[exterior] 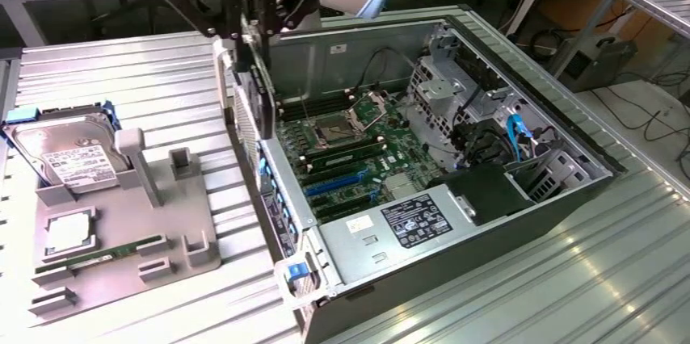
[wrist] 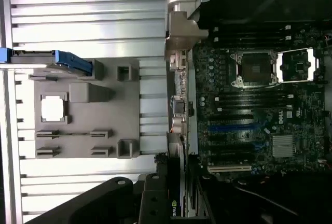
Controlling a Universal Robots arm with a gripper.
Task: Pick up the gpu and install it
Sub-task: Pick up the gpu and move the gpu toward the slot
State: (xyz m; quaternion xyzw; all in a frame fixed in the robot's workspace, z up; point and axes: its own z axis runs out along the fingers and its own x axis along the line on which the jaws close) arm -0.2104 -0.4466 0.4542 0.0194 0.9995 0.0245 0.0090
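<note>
My gripper (exterior: pixel 257 27) hangs above the open computer case (exterior: pixel 561 130), over its wall on the exterior view's left. It is shut on the gpu (exterior: pixel 247 94), a thin black card that hangs edge-down. In the wrist view the gpu (wrist: pixel 177 206) shows edge-on between the dark fingers (wrist: pixel 153 195), a green logo on its side, with the gripper (wrist: pixel 174 195) above the case wall. The motherboard (exterior: pixel 356 154) with its blue expansion slots (exterior: pixel 336 179) lies below and beside the card.
A grey parts fixture (exterior: pixel 161 231) on the slatted table holds a silver hard drive (exterior: pixel 70 154), a square processor (exterior: pixel 70 232) and a green memory stick (exterior: pixel 103 253). Inside the case are a power supply (exterior: pixel 415 223), drive cages (exterior: pixel 458 86) and blue cables (exterior: pixel 518 138).
</note>
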